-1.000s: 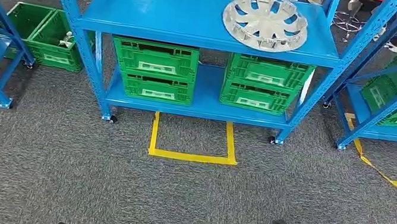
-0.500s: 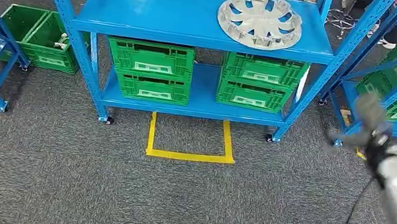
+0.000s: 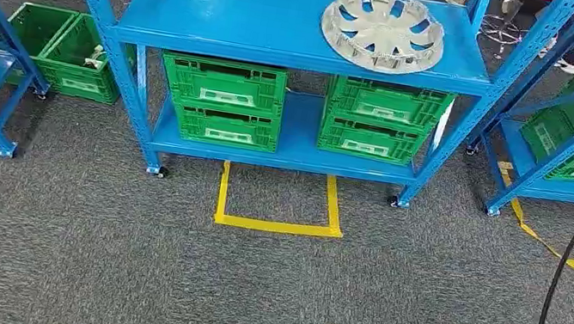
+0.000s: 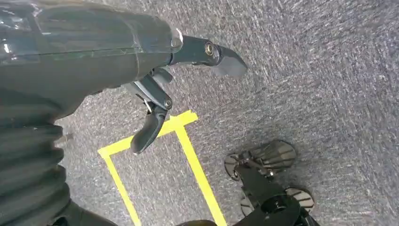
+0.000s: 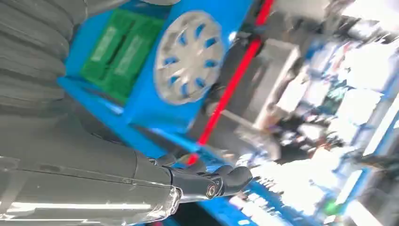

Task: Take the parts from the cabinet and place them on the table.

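A silver wheel cover (image 3: 384, 29) lies flat on the right half of the blue cabinet's (image 3: 228, 18) top shelf, near the front edge, with bare shelf to its left, so it looks easy to lift off. Green crates (image 3: 223, 101) fill the shelf below. The right hand (image 5: 207, 181) is raised beside the cabinet, holding nothing, fingers loosely curled. The left hand (image 4: 160, 94) hangs over the carpet, fingers apart, empty. Open carpet and a yellow tape square (image 3: 280, 201) lie before the cabinet.

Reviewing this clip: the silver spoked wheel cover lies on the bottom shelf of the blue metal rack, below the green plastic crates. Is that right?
Not quite. The silver spoked wheel cover lies on the top shelf of the blue metal rack, above the green plastic crates, which sit on the bottom shelf. The head view shows it.
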`<action>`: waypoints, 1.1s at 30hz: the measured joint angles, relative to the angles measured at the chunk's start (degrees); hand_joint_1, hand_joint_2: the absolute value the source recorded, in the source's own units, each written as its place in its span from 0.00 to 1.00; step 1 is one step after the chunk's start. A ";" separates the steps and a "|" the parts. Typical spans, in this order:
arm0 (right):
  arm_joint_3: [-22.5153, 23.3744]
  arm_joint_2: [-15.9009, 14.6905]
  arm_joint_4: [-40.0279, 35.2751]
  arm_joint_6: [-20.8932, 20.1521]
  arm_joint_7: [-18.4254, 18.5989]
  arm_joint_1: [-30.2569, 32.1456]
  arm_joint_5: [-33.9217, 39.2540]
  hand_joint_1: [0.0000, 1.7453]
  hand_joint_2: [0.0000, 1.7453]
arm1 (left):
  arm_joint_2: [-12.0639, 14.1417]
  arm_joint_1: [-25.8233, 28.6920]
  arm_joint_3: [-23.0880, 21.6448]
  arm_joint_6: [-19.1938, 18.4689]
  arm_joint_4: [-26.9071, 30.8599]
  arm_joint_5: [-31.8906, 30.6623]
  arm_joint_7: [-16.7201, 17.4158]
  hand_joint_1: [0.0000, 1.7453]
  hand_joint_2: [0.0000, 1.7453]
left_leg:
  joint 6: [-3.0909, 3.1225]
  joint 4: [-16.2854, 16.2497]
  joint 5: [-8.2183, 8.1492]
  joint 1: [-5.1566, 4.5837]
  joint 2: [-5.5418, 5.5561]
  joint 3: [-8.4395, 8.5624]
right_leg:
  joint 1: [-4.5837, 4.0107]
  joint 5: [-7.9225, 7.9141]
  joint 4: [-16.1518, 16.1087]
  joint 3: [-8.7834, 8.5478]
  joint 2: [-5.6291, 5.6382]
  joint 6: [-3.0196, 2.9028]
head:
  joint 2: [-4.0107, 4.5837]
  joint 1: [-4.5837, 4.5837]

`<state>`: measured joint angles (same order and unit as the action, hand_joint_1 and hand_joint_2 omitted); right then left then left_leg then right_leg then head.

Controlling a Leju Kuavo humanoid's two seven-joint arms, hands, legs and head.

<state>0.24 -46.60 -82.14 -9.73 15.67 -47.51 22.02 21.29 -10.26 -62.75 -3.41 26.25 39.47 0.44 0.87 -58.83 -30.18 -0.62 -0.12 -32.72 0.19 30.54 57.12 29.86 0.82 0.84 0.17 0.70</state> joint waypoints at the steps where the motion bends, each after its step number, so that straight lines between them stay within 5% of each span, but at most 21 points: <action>1: 0.61 -0.11 -1.85 -0.78 0.06 0.29 1.93 0.00 1.00 | 0.13 0.01 0.20 -0.17 0.00 -0.07 -0.06 0.00 1.00 | 0.00 0.00 0.01 0.00 0.10 -0.01 | 0.00 0.00 0.00 -0.03 -0.11 0.00 | 0.00 0.02; 4: 1.77 0.02 -7.77 -0.52 3.01 1.69 6.42 0.00 1.00 | 0.68 -0.02 0.98 0.39 0.65 -0.59 1.00 0.00 1.00 | -0.01 0.00 0.03 0.00 0.28 0.00 | 0.00 0.04 -0.01 -0.08 -0.27 0.04 | 0.00 0.04; 5: 1.88 0.15 -9.90 -0.02 4.22 2.26 7.01 0.00 1.00 | 0.96 0.01 1.18 0.81 1.01 -0.77 1.71 0.00 0.00 | -0.01 0.00 0.03 0.00 0.31 0.00 | -0.01 0.08 -0.01 -0.09 -0.31 0.00 | 0.00 0.07; 13: 5.11 1.47 -23.10 1.93 8.53 8.30 6.70 0.00 1.00 | 2.60 0.31 3.78 2.78 3.50 -3.81 3.80 0.00 0.00 | 0.00 0.00 0.04 0.01 0.67 0.00 | -0.01 0.20 -0.01 -0.18 -0.53 -0.01 | 0.00 0.00; 18: 7.32 2.16 -28.43 3.22 9.09 9.60 9.37 0.00 1.00 | 2.14 0.23 4.87 -1.55 3.43 -6.65 2.45 0.00 0.00 | 0.00 -0.01 0.04 0.00 0.72 -0.01 | 0.02 0.21 -0.02 -0.17 -0.53 -0.01 | 0.00 -0.07; 33: 7.60 2.97 -33.57 5.42 10.27 9.46 11.51 0.00 1.00 | -0.79 -0.94 7.43 -3.56 0.96 -8.94 0.81 0.00 0.00 | 0.00 -0.01 0.03 0.00 0.37 0.00 | 0.01 0.21 -0.04 -0.16 -0.50 -0.01 | 0.00 -0.04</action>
<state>7.85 -43.63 -115.71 -4.31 25.94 -38.05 33.53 20.50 -11.20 -55.32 -6.97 27.21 30.53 1.25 0.87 -58.84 -30.15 -0.62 0.25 -32.72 0.20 30.75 57.08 29.70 0.31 0.84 0.17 0.66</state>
